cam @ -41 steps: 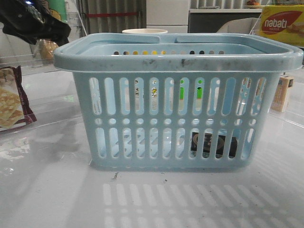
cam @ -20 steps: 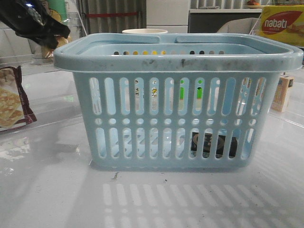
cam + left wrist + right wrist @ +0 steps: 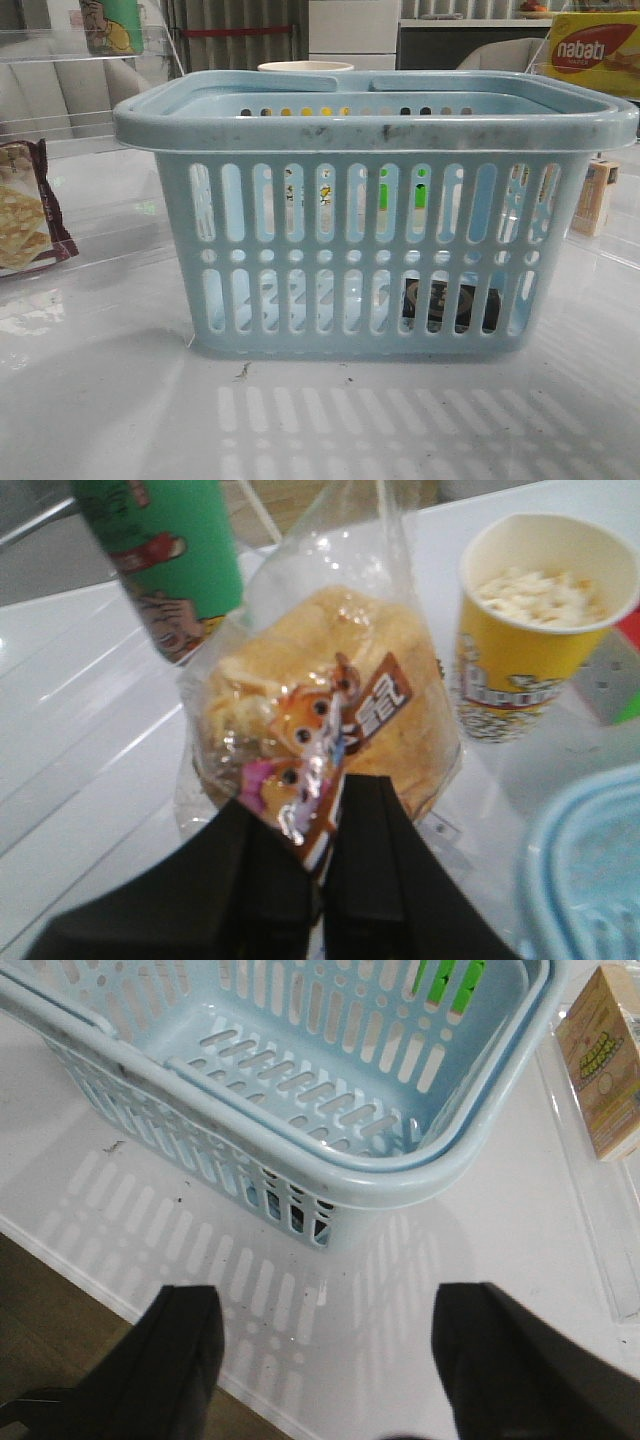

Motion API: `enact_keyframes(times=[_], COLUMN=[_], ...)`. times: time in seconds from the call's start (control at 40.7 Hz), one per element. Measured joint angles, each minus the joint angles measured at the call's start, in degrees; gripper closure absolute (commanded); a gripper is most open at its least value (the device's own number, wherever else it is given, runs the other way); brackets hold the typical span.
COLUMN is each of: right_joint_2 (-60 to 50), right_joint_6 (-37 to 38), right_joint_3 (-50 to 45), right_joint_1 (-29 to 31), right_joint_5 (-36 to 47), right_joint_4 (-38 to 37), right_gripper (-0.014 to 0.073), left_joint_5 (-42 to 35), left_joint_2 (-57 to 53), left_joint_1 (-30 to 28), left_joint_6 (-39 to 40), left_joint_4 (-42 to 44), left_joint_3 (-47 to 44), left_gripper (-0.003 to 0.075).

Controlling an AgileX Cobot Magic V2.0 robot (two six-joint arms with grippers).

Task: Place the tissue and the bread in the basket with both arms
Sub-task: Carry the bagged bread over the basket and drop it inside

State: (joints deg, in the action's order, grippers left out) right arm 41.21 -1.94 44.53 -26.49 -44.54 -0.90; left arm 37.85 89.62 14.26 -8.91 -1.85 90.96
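- Left fingers (image 3: 325, 880) are clamped on the bread bag (image 3: 320, 720), held clear of the basket (image 3: 585, 870): bread not yet in.
- Right fingers (image 3: 330, 1355) are apart, holding nothing, just outside the basket.
- Tissue pack (image 3: 447, 305) already lies inside it.

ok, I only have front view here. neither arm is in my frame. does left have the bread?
Observer: Yes. In the left wrist view the left gripper is shut on the bread, pinching the bag at its dark label.
Operator: Where is it relative to the basket?
Observer: Not over it. The bag is above the table, between a green can and a yellow popcorn cup; only the basket rim shows at the frame's corner.
Operator: And right?
Observer: The right gripper is open and holds nothing, above the bare table just outside the basket's near wall.
Operator: Tissue?
Observer: Inside the basket, against that wall; the tissue shows dark through the slots.
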Motion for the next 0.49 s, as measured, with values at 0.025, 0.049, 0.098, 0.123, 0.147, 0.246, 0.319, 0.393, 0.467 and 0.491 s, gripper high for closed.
enact_keyframes(times=[0.025,0.049,0.098,0.123,0.147,0.246,0.319,0.393,0.467,0.491], right_joint_2=[0.00,0.00,0.00,0.00,0.00,0.00,0.00,0.00,0.00,0.00], right_joint_6=[0.00,0.00,0.00,0.00,0.00,0.00,0.00,0.00,0.00,0.00], right_joint_3=[0.00,0.00,0.00,0.00,0.00,0.00,0.00,0.00,0.00,0.00], right_joint_1=[0.00,0.00,0.00,0.00,0.00,0.00,0.00,0.00,0.00,0.00], right_joint_5=[0.00,0.00,0.00,0.00,0.00,0.00,0.00,0.00,0.00,0.00], right_joint_4=[0.00,0.00,0.00,0.00,0.00,0.00,0.00,0.00,0.00,0.00], right_gripper=[0.0044,0.0044,0.0044,0.0044,0.0044,0.0044,0.0044,0.0044,0.0044,0.0044], left_joint_5=[-0.12,-0.23,-0.77,-0.98,-1.06,-1.33,-1.38,-1.73,-3.51,-4.49], left_joint_2=[-1.21,-2.02,-3.52,-4.06,-4.33,-4.32,-3.22,-1.36,0.79,1.47], left_joint_1=[0.89,2.20,4.71,6.18,7.29,12.83,16.02,18.73,20.73,21.33], left_joint_6=[-0.91,-1.60,-3.05,-3.59,-3.99,-4.66,-4.79,-4.86,-4.86,-4.86], left_joint_4=[-0.62,-1.24,-1.97,-2.26,-2.33,-2.83,-2.92,-2.92,-2.92,-2.92], left_joint_3=[-1.25,-2.54,-4.73,-5.61,-6.68,-9.95,-11.67,-12.33,-12.46,-12.46], left_gripper=[0.0629,0.0629,0.0629,0.0629,0.0629,0.0629,0.0629,0.0622,0.0549,0.0518])
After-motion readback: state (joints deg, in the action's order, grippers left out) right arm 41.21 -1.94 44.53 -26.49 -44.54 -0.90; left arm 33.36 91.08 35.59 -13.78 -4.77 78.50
